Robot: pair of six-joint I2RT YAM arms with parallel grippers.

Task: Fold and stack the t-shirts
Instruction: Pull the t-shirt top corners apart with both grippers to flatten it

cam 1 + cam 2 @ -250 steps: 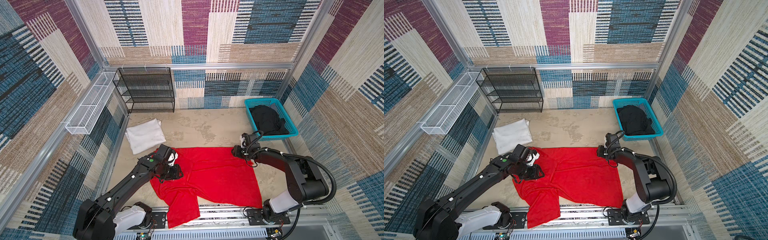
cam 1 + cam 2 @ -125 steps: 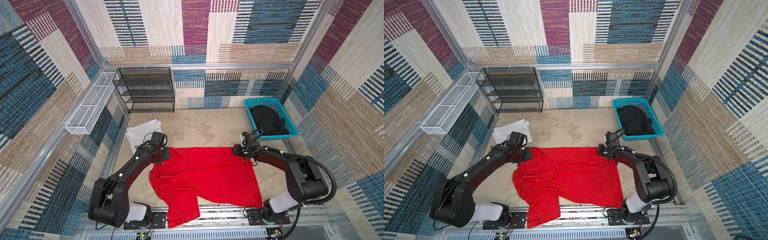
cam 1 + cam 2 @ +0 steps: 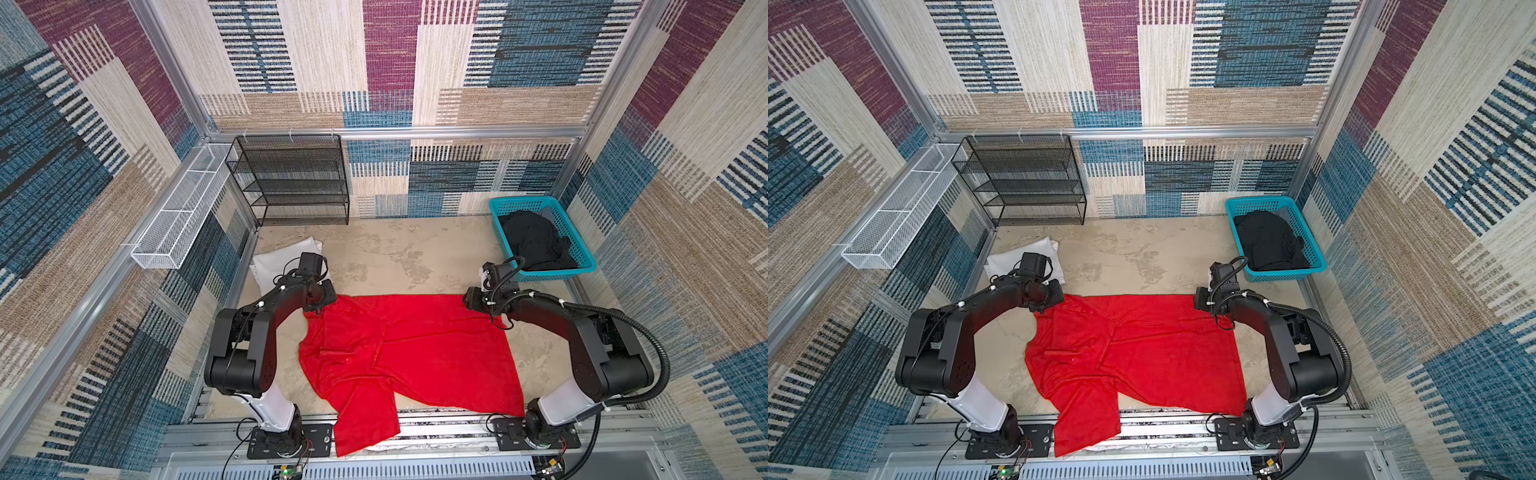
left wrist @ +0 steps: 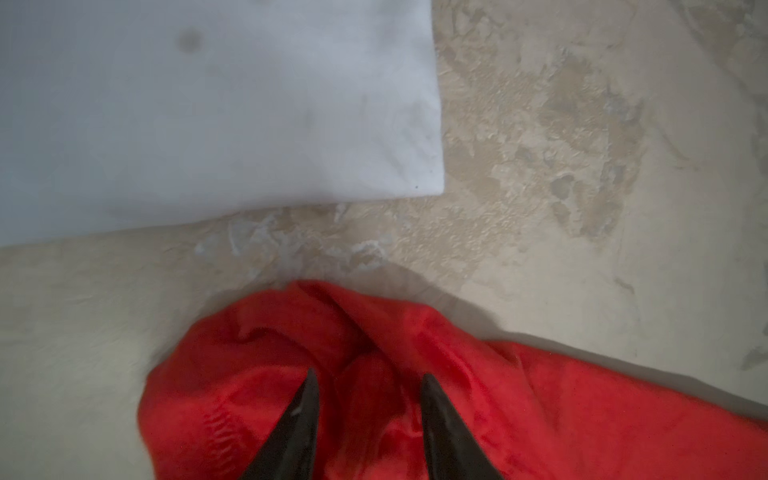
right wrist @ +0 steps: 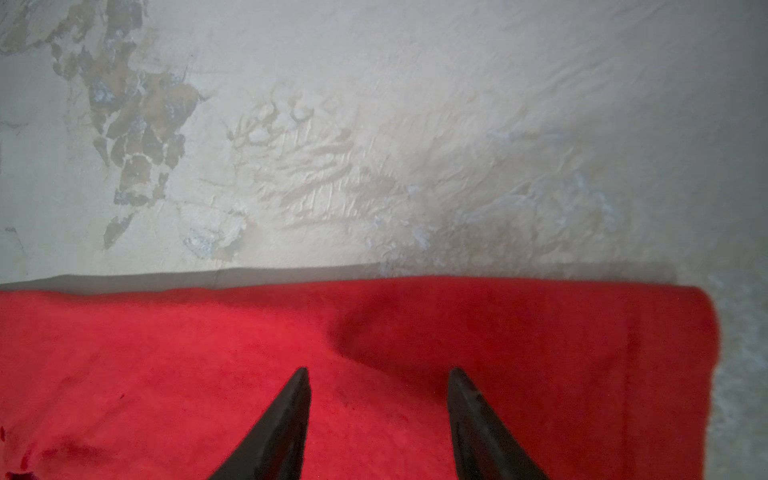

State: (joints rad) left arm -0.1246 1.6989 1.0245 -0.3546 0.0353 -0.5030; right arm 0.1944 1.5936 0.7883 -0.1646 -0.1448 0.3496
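The red t-shirt [image 3: 415, 353] lies spread on the table, with one sleeve hanging over the front rail. My left gripper [image 3: 322, 301] is at its far left corner. In the left wrist view the fingers [image 4: 305, 411] are drawn in on a bunched fold of red cloth [image 4: 365, 399]. My right gripper [image 3: 471, 299] rests at the far right corner. Its jaws [image 5: 378, 374] stand open, tips down on flat red cloth [image 5: 374, 415]. The folded white t-shirt [image 3: 274, 262] lies just beyond the left gripper. The black t-shirt [image 3: 534, 241] is crumpled in the teal basket [image 3: 523, 202].
A black mesh rack [image 3: 291, 178] stands against the back wall. A white wire basket [image 3: 178, 220] hangs on the left wall. The metal rail [image 3: 436, 419] with both arm bases runs along the front edge. Bare beige table [image 3: 395, 253] shows behind the red t-shirt.
My left gripper has gone from the shirt's left middle to the far left. The right gripper has stayed in place.
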